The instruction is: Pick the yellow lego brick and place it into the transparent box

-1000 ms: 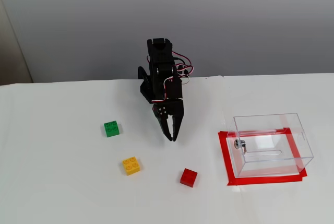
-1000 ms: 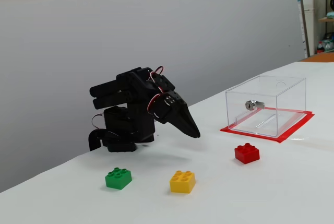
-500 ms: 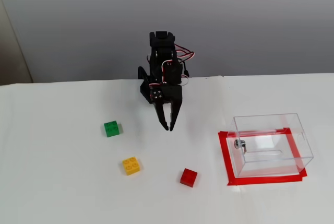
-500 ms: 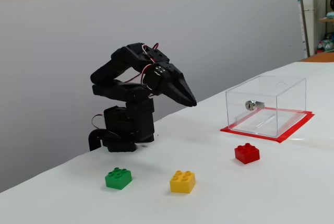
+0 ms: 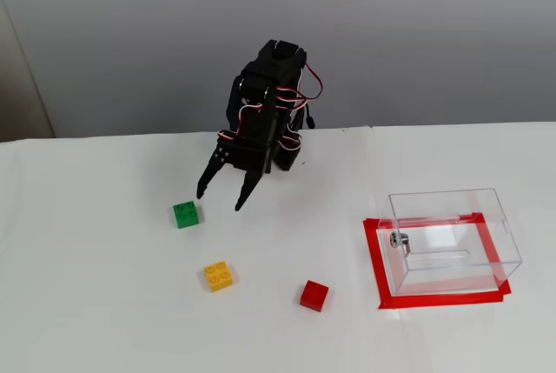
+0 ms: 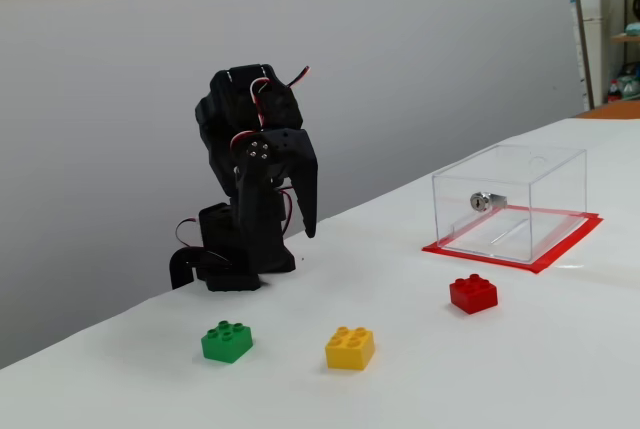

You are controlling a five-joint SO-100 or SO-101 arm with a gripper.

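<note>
The yellow lego brick (image 5: 218,276) lies on the white table, between a green brick and a red brick; it also shows in the other fixed view (image 6: 350,347). The transparent box (image 5: 452,240) stands at the right on a red tape rectangle, with a small metal fitting on its left wall; it also shows in the other fixed view (image 6: 512,199). My black gripper (image 5: 221,198) hangs open and empty, fingers pointing down, above the table near the green brick and well behind the yellow one. It also shows in the other fixed view (image 6: 290,239).
A green brick (image 5: 186,214) lies just below the gripper finger on the picture's left. A red brick (image 5: 314,295) lies right of the yellow one. Red tape (image 5: 377,269) frames the box. The table's far edge meets a grey wall behind the arm base (image 6: 225,269).
</note>
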